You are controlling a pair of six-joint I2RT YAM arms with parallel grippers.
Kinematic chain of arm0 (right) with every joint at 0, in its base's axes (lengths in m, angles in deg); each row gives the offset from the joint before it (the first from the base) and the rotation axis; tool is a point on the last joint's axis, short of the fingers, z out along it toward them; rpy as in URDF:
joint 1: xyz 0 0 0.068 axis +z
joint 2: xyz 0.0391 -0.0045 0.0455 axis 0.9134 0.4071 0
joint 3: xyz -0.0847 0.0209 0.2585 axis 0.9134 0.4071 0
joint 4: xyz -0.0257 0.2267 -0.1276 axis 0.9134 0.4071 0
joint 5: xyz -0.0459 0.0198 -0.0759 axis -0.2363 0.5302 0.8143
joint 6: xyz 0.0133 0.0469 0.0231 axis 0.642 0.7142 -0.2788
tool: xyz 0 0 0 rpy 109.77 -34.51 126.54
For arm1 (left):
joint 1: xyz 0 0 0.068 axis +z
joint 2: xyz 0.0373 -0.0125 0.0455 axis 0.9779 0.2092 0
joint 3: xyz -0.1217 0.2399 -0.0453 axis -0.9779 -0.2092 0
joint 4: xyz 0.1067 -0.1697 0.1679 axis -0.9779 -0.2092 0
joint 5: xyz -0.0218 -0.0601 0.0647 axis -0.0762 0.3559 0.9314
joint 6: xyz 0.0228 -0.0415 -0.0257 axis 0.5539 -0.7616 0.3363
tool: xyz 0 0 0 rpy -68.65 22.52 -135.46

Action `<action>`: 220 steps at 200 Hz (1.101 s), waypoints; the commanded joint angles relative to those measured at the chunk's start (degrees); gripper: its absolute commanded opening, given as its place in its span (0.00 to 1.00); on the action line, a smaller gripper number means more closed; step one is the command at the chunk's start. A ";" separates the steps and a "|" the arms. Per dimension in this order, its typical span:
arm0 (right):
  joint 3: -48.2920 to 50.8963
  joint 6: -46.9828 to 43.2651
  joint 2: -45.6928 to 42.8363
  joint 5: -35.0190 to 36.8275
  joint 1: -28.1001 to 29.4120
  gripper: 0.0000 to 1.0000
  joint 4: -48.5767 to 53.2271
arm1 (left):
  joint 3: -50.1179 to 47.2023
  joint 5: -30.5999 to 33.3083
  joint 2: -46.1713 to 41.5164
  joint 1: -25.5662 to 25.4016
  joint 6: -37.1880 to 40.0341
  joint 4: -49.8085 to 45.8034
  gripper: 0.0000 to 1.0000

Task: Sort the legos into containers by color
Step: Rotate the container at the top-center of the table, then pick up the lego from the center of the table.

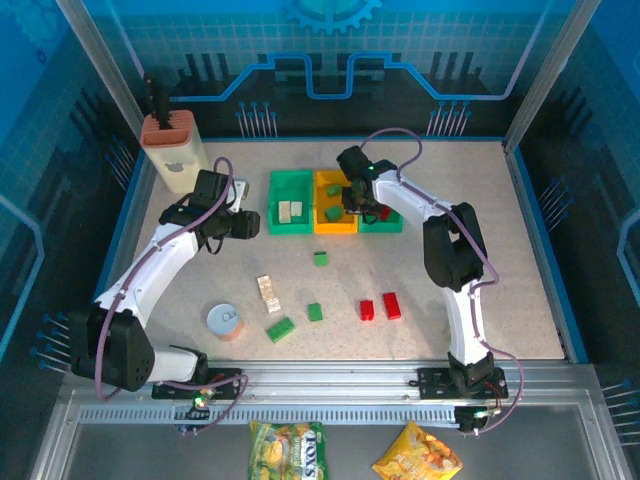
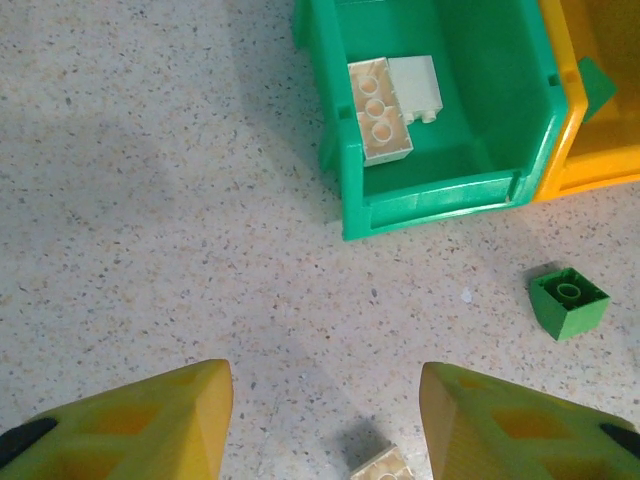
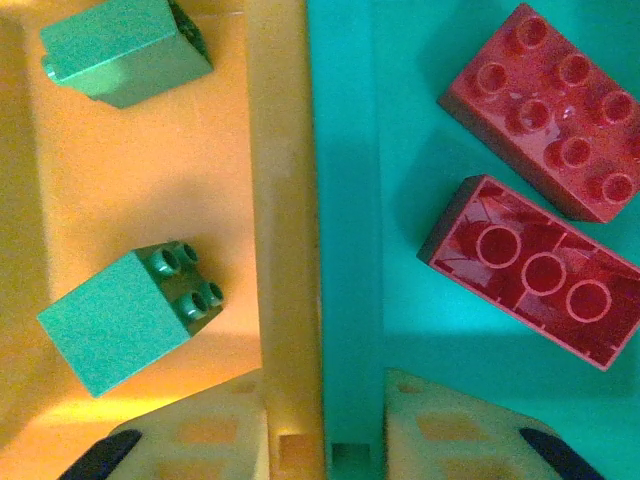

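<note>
Left claw (image 2: 325, 372), open and empty over the desk (image 2: 150, 200) beside the left green tray (image 2: 350, 215), had the cream lego (image 2: 385, 465) just nearward between its fingers; the right claw (image 3: 322, 405) stood open, empty, astride the orange tray (image 3: 280, 150) wall.

Three views: one high overview, two downward wrist close-ups.
From above the near edge we see the whole speckled beige tabletop (image 1: 520, 250). Left wrist faces down at a slant, fairly close, sharing the left green plastic tray (image 2: 430, 200) with the overview. Right wrist is far nearer, over the wall between orange-yellow plastic tray (image 3: 280, 200) and right green plastic tray (image 3: 350, 200).
</note>
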 commanded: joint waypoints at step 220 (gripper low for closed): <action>20.17 -4.49 -26.35 -6.27 0.73 0.40 -3.79 | -8.05 7.65 4.63 -15.40 -35.10 -10.22 0.55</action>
